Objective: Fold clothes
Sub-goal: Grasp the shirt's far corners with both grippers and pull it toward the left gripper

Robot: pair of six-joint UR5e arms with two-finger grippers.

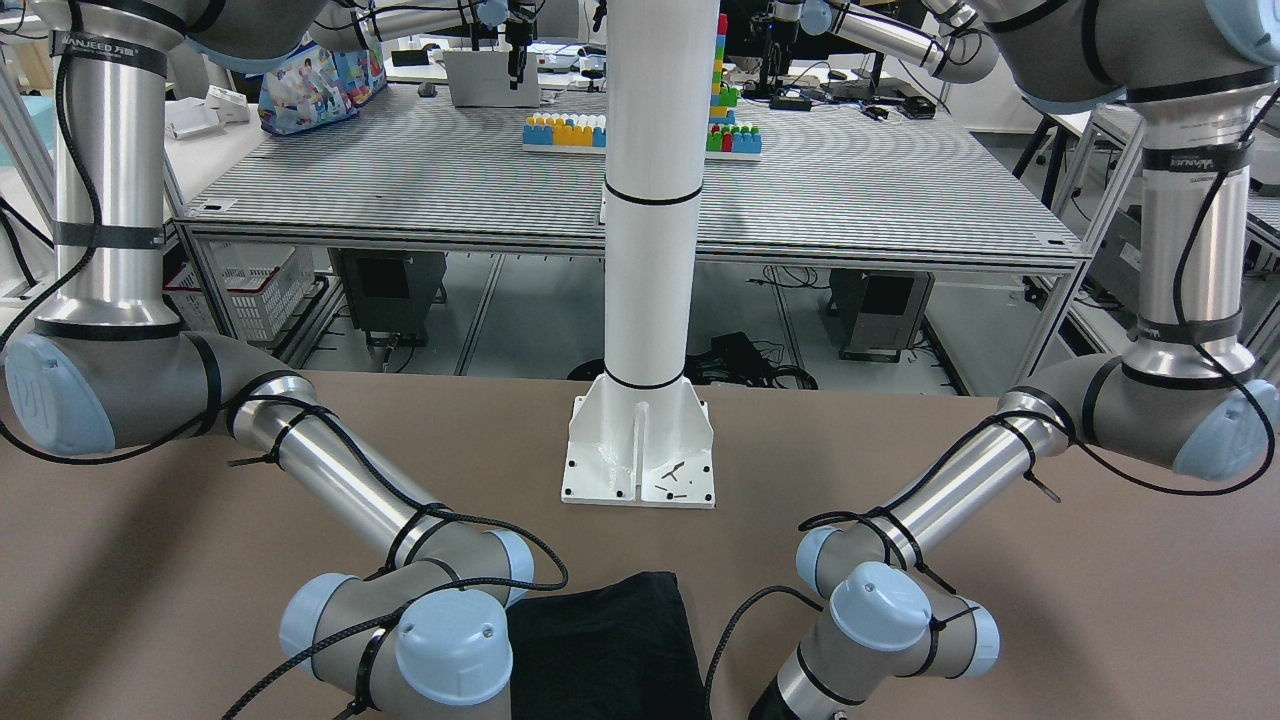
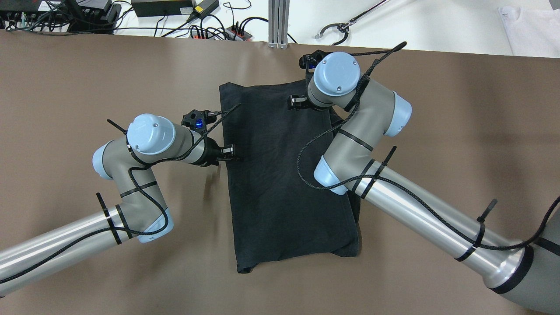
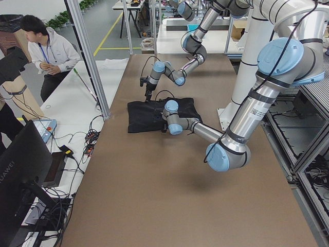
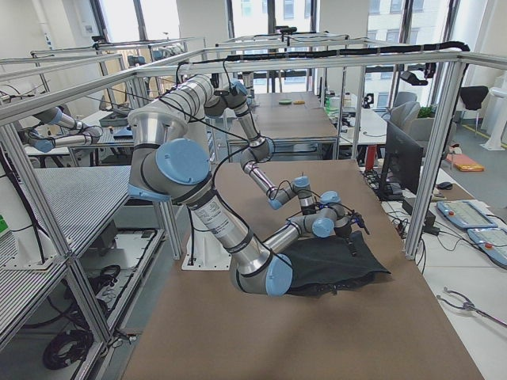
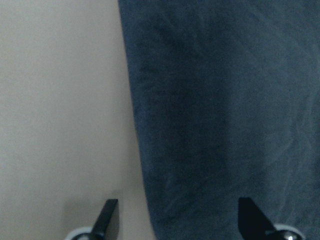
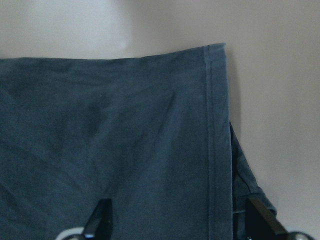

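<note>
Black matte soft-fabric garment (image 2: 284, 175) is laid flat, folded oblong, mid-way on the brown table (image 2: 437, 131), its left edge straddled by the left gripper (image 5: 178, 215) and its hemmed far corner by the right gripper (image 6: 178, 214), both spread wide and empty.

Six views, one table (image 2: 65, 109)
Overhead looks steeply down from behind; front faces back past the white pillar (image 1: 650, 250); side cameras look along from afar; wrist cameras see the black garment (image 2: 280, 175) close, just ahead of their fingertips (image 5: 107, 220); every view shares it.
</note>
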